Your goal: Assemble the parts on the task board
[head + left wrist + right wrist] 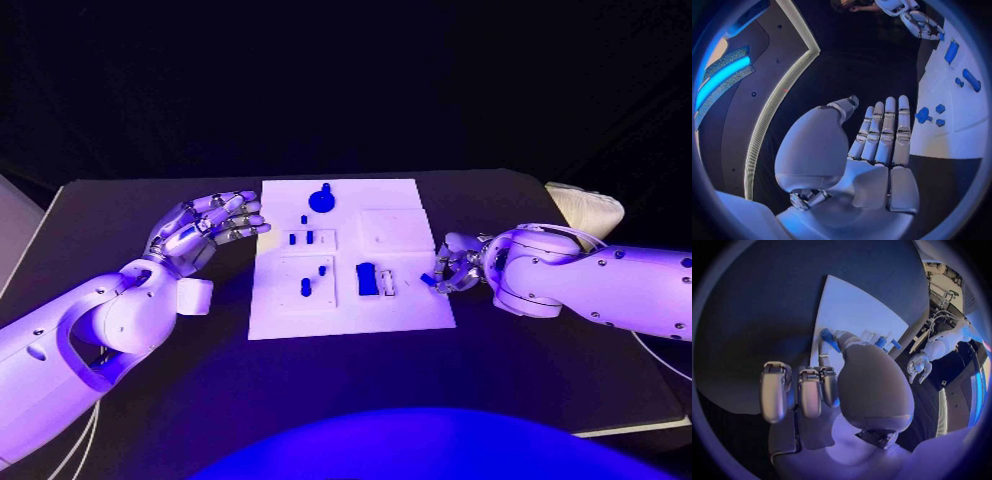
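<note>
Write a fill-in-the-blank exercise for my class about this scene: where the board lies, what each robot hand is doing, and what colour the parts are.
1. The task board lies on a table that is ______ in colour.
2. The right hand pinches a small ______ part at the board's edge.
3. The left hand, beside the board, holds ______.
4. The large rectangular part lies nearer the ______ hand.

Missing words: black; blue; nothing; right

Right hand (459,268): fingertips curled over a small blue part (428,279), grip not discernible. Task board (856,315): near portion concealed behind the palm in right wrist view.
</note>
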Robot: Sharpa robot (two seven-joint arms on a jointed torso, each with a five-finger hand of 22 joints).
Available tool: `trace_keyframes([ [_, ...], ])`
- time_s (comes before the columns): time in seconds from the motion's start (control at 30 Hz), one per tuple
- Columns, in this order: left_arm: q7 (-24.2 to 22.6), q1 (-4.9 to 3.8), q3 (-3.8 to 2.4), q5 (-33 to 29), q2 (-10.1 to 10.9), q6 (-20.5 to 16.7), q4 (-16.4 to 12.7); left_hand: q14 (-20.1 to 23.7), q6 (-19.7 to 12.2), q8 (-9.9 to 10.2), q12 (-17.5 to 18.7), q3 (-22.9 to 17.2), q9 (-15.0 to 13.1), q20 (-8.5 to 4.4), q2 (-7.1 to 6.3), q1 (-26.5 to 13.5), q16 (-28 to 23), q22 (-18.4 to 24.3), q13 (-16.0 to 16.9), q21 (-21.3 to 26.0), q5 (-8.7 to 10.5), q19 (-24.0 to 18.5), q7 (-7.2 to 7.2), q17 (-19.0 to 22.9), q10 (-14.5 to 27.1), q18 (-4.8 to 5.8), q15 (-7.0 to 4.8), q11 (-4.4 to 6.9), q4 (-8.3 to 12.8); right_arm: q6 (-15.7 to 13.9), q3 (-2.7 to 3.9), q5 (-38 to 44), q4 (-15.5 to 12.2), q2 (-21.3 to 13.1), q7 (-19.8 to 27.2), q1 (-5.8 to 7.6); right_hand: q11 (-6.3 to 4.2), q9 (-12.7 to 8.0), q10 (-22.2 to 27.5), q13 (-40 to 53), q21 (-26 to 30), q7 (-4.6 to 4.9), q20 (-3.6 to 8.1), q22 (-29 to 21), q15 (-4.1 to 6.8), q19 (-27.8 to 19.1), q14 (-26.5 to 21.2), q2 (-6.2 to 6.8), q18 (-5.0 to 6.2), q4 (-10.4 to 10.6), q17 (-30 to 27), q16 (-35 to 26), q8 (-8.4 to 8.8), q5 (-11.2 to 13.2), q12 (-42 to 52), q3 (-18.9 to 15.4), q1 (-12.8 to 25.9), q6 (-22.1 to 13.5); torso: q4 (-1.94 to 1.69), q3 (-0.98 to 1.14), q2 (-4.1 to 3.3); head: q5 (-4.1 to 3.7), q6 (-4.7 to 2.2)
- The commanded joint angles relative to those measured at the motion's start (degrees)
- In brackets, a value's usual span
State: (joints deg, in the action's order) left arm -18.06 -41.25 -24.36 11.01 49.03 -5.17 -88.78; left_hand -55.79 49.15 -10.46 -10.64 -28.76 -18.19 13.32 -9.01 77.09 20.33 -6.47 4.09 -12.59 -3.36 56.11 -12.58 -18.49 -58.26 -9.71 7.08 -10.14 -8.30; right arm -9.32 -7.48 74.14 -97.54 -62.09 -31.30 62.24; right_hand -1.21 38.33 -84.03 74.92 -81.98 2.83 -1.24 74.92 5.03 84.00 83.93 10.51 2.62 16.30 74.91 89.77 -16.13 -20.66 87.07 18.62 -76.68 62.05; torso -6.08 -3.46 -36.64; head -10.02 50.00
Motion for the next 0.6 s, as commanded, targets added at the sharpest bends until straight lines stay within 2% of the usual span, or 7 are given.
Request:
trace_keyframes([
  [0.03,-0.3,0.03,-0.02,-0.1,-0.1,1.0,-0.1,-0.2,-0.5,-0.2,-0.3,-0.1,0.0,0.04,0.41,-0.1,-0.2,0.1,0.1,0.2,0.22,0.3,-1.12,-0.1,0.5,-0.71,0.24,-0.05,-0.2,-3.2,0.03,-4.0,-0.6,-0.4,0.1,0.36,-0.54,0.5,-4.9,13.6,0.1,-0.33,0.46,10.6,0.28,4.0,6.1,0.05,-0.84,0.0,15.1,0.2,-0.41,-0.2,0.0,0.2,0.3,0.1,-0.02,-0.06,0.04,-0.05,0.0],
  [0.1,-0.3,0.03,-0.02,-0.1,-0.1,1.0,-0.1,-0.2,-0.5,-0.2,-0.3,-0.1,0.0,0.04,0.41,-0.1,-0.2,0.1,0.1,0.2,0.22,0.3,-1.12,-0.1,0.5,-0.71,0.24,-0.05,-0.2,-3.6,0.06,-5.6,-1.1,-0.6,0.1,0.89,-0.56,0.7,-4.9,13.7,0.1,-0.36,0.48,10.6,0.29,4.0,6.1,0.24,-0.84,0.0,15.1,0.2,-0.53,-0.4,0.1,1.0,0.8,0.1,-0.02,-0.09,0.07,0.01,0.0],
  [0.2,-0.2,0.03,-0.02,-0.1,-0.1,1.0,-0.1,-0.2,-0.5,-0.2,-0.3,-0.1,0.0,0.04,0.41,-0.1,-0.2,0.1,0.1,0.2,0.22,0.3,-1.12,-0.1,0.5,-0.71,0.24,-0.05,-0.2,-4.0,0.09,-7.9,-2.0,-0.8,0.1,2.04,-0.56,0.7,-4.9,13.7,0.1,-0.36,0.48,10.6,0.3,4.0,6.1,0.29,-0.84,0.0,15.1,0.2,-0.56,-0.5,0.0,1.2,1.0,0.1,0.04,0.03,0.01,0.07,0.0],
  [0.3,-0.2,0.03,-0.02,-0.1,-0.2,1.0,-0.1,-0.2,-0.5,-0.2,-0.3,-0.1,0.0,0.04,0.41,-0.1,-0.2,0.1,0.1,0.2,0.22,0.3,-1.12,-0.1,0.5,-0.71,0.24,-0.05,-0.2,-4.1,0.1,-10.0,-2.8,-0.7,0.0,3.04,-0.57,0.8,-4.9,13.7,0.2,-0.36,0.49,10.6,0.31,4.0,6.1,0.45,-0.83,0.0,15.1,0.2,-0.61,-0.6,0.0,1.5,1.2,0.1,0.06,0.01,0.03,0.01,0.0],
  [0.43,-0.1,0.03,-0.02,-0.1,-0.3,1.0,0.0,-0.2,-0.5,-0.2,-0.3,-0.1,0.0,0.04,0.41,-0.1,-0.2,0.1,0.1,0.2,0.22,0.3,-1.12,-0.1,0.5,-0.71,0.24,-0.05,-0.2,-4.0,0.11,-12.2,-3.4,0.0,0.0,3.63,-0.55,0.9,-4.9,13.6,0.2,-0.34,0.5,10.6,0.31,4.0,6.1,0.64,-0.83,0.0,15.1,0.2,-0.65,-0.6,0.0,1.7,1.6,0.1,0.01,-0.07,0.07,-0.04,0.0],
  [0.6,-0.1,0.03,-0.02,-0.1,-0.4,1.1,-0.1,-0.2,-0.5,-0.3,-0.3,0.0,0.1,0.05,0.43,-0.1,-0.3,0.1,0.1,0.3,0.22,0.3,-1.12,-0.2,0.6,-0.72,0.25,-0.06,-0.3,-2.8,0.06,-13.6,-3.3,1.8,-0.1,3.84,-0.52,1.0,-4.8,13.5,0.3,-0.29,0.5,10.6,0.29,4.0,6.1,0.85,-0.8,0.0,15.1,0.2,-0.66,-0.6,-0.2,2.0,2.0,0.0,0.03,-0.04,0.01,0.05,0.0],
])
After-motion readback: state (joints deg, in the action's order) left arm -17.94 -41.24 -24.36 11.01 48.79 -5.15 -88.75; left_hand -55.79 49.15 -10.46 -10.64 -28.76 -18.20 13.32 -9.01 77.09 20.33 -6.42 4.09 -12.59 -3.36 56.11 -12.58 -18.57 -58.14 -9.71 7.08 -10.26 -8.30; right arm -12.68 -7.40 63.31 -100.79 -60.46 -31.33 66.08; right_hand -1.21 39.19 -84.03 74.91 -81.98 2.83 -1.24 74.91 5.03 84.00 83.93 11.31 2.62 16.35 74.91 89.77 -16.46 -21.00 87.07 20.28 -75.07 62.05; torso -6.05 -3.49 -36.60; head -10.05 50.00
